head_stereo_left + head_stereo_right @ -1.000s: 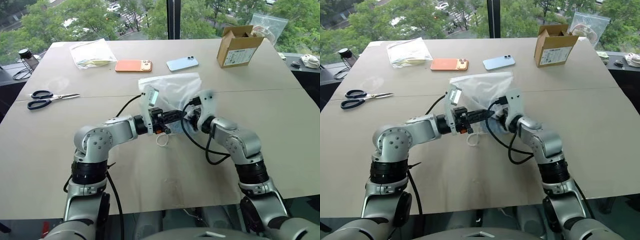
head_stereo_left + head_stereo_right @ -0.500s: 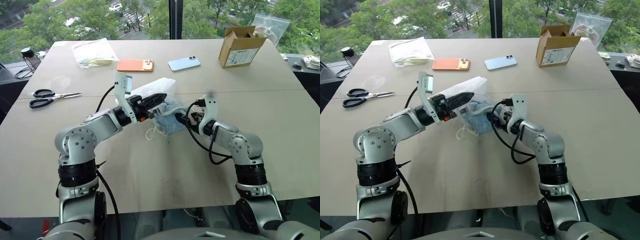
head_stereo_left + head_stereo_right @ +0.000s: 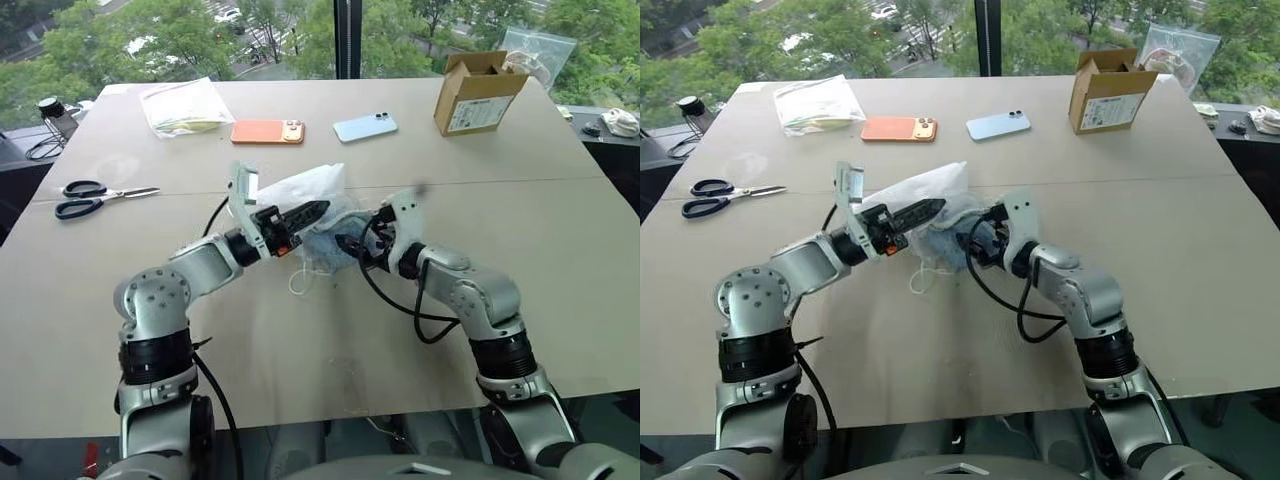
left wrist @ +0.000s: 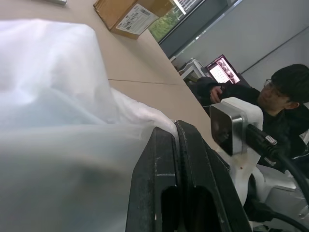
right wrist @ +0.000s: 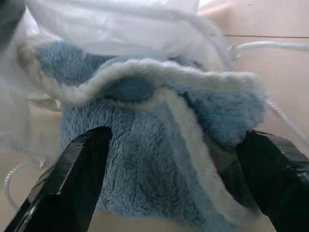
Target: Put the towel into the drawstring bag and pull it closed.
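Observation:
My left gripper (image 3: pixel 320 208) is shut on the edge of the thin white drawstring bag (image 3: pixel 310 185) and holds it bunched and lifted off the table; its closed fingers (image 4: pixel 166 145) pinch the fabric (image 4: pixel 58 96). The light-blue fluffy towel (image 5: pixel 145 164) lies at the bag's mouth, partly under the white fabric. My right gripper (image 3: pixel 345 243) is open, one finger (image 5: pixel 77 179) on each side of the towel. White cords (image 3: pixel 300 280) hang down onto the table below the bag.
Scissors (image 3: pixel 100 197) lie at the left. An orange phone (image 3: pixel 267 131), a blue phone (image 3: pixel 365 127) and a clear bag of papers (image 3: pixel 185 105) lie at the back, a cardboard box (image 3: pixel 478 92) at the back right. A person (image 4: pixel 285 96) sits beyond the table.
My left gripper has carried the bag's edge to the left and up, bunching the bag. The towel now shows at the bag's mouth. My right gripper has moved slightly at about the same height and spread wider.

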You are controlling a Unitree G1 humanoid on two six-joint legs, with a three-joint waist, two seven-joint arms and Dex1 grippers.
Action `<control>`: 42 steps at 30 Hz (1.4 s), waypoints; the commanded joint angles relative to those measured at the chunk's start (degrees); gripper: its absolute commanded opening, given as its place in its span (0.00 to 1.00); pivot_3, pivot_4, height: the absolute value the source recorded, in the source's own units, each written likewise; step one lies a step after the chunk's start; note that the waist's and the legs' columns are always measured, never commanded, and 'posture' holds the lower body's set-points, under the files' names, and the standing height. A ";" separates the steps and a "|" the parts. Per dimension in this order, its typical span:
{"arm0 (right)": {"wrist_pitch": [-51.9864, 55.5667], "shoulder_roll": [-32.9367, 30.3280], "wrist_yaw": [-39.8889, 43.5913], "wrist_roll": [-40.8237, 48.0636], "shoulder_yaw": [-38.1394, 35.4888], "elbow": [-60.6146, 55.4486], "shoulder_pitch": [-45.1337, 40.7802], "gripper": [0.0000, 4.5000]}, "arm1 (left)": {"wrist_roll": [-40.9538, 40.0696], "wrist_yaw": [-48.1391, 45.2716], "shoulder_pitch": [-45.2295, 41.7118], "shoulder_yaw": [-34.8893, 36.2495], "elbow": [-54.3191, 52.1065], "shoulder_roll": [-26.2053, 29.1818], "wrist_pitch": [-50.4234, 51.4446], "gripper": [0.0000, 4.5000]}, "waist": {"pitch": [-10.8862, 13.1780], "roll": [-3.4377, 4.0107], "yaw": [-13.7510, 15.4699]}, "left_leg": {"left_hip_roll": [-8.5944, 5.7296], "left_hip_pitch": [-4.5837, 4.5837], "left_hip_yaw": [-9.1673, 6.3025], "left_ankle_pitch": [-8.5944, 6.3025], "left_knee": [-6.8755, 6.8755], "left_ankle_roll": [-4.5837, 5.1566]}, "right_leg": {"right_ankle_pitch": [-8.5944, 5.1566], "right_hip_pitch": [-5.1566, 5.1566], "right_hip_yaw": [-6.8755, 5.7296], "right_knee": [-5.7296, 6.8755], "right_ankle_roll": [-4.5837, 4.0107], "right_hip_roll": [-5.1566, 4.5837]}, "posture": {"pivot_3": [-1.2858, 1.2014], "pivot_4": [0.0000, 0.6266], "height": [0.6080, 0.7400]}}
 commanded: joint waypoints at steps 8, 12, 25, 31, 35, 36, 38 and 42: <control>-9.71 -3.00 5.84 -7.09 5.58 3.18 -0.99 0.99 | 8.17 -6.01 4.41 -3.47 -5.17 4.69 -8.27 0.00 | 0.00 -0.01 0.09 | 0.00 0.02 0.02 0.00 -0.02 0.00 | 0.00 0.00 0.02 -0.01 0.00 -0.01 | 0.52 0.24 1.00; -13.04 -0.26 6.42 -9.36 6.89 9.76 -3.18 0.99 | 10.83 -7.17 5.11 -4.07 -4.86 5.02 -10.83 0.00 | 0.00 -0.01 -0.13 | 0.01 0.08 0.06 0.00 -0.04 0.00 | 0.00 0.01 0.07 0.00 0.00 0.01 | 0.52 0.24 1.00; -28.78 9.00 16.96 -2.28 0.15 17.31 -4.41 0.07 | -2.27 -3.43 5.37 -2.44 -11.04 3.34 -1.48 0.00 | 0.00 -0.03 0.03 | 0.06 0.10 0.04 0.00 -0.03 0.00 | 0.01 0.03 0.08 0.03 -0.01 0.03 | 0.52 0.24 1.00; -23.81 18.08 21.02 13.51 -11.08 22.69 -7.53 0.01 | -14.64 3.99 9.11 -1.82 -15.91 2.70 2.25 0.00 | 0.00 -0.03 0.08 | 0.06 0.12 0.02 0.00 -0.04 0.00 | 0.01 0.05 0.07 0.05 -0.02 0.01 | 0.52 0.24 1.00; -17.61 18.69 22.72 22.69 -15.21 23.54 -8.04 0.01 | -20.56 8.09 10.89 -2.03 -17.39 3.91 1.46 0.00 | 0.01 -0.03 0.29 | 0.04 0.11 0.02 0.00 -0.03 0.00 | 0.02 0.08 0.05 0.03 -0.02 -0.05 | 0.52 0.24 1.00; -16.01 18.78 22.83 24.66 -16.05 23.53 -8.09 0.01 | -21.73 9.03 10.93 -2.15 -17.30 4.10 1.08 0.00 | 0.01 -0.02 0.26 | 0.04 0.11 0.01 0.00 -0.03 0.00 | 0.02 0.08 0.05 0.03 -0.02 -0.05 | 0.52 0.24 1.00; -12.29 19.07 21.85 28.78 -17.60 23.28 -8.15 0.01 | -23.56 10.57 11.06 -2.57 -17.28 4.38 0.26 0.00 | 0.01 -0.02 0.17 | 0.04 0.14 0.01 0.00 -0.03 0.00 | 0.01 0.08 0.04 0.06 -0.02 -0.02 | 0.52 0.24 1.00; -10.01 18.12 22.25 26.62 -12.05 21.06 -7.59 0.01 | -25.85 13.74 9.23 -4.45 -17.54 3.55 -1.96 0.00 | 0.01 -0.01 0.02 | 0.05 0.15 0.04 0.00 -0.03 0.00 | 0.01 0.07 0.08 0.07 -0.03 0.03 | 0.52 0.24 1.00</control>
